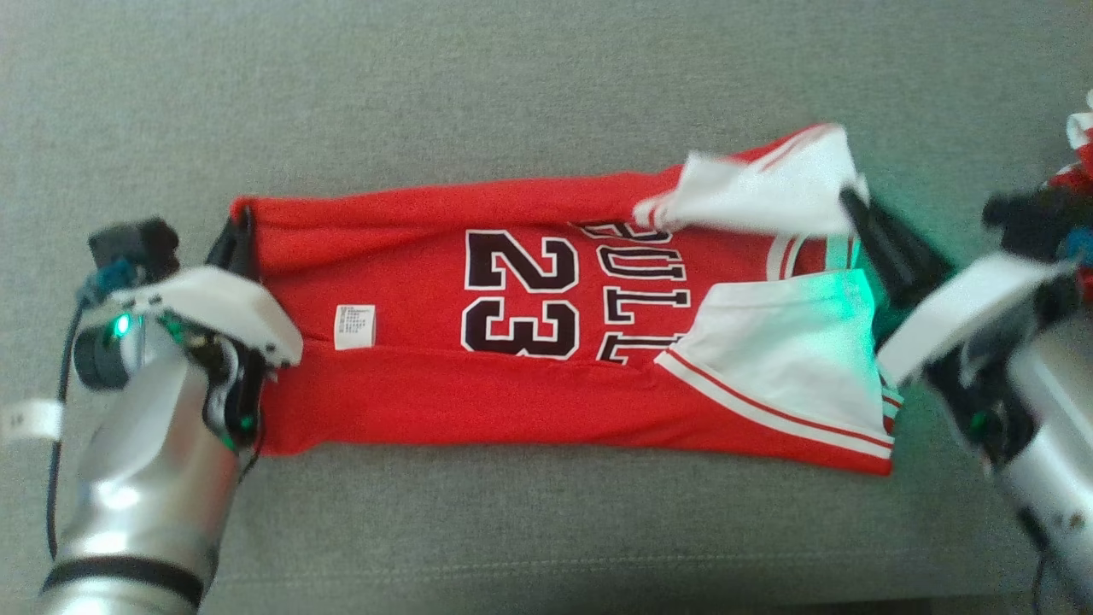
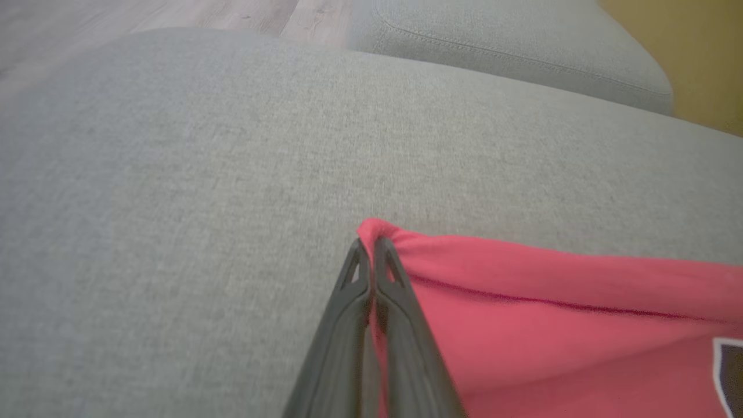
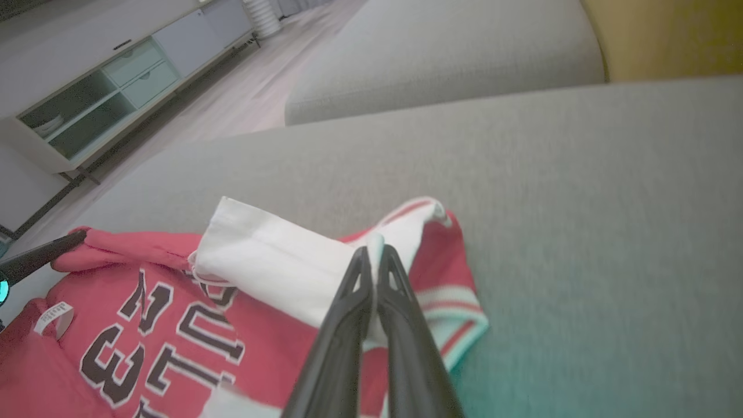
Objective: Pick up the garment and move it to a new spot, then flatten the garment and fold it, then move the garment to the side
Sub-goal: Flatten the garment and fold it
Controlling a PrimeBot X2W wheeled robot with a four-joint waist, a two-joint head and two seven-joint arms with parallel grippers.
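The left gripper (image 2: 370,248) is clamped on the far hem corner of the red basketball jersey (image 1: 427,401), the right gripper (image 3: 374,255) on its white-lined shoulder; the long axis is laid between them across the grey sofa cushion (image 1: 512,85).

A grey woven sofa seat (image 1: 546,94) spreads under even indoor light. In the right wrist view a pale low cabinet (image 3: 104,87) with open shelves and drawers stands at ten o'clock on light wood flooring (image 3: 232,110), a second grey cushion (image 3: 441,58) at twelve and a mustard-yellow wall (image 3: 673,35) at one.
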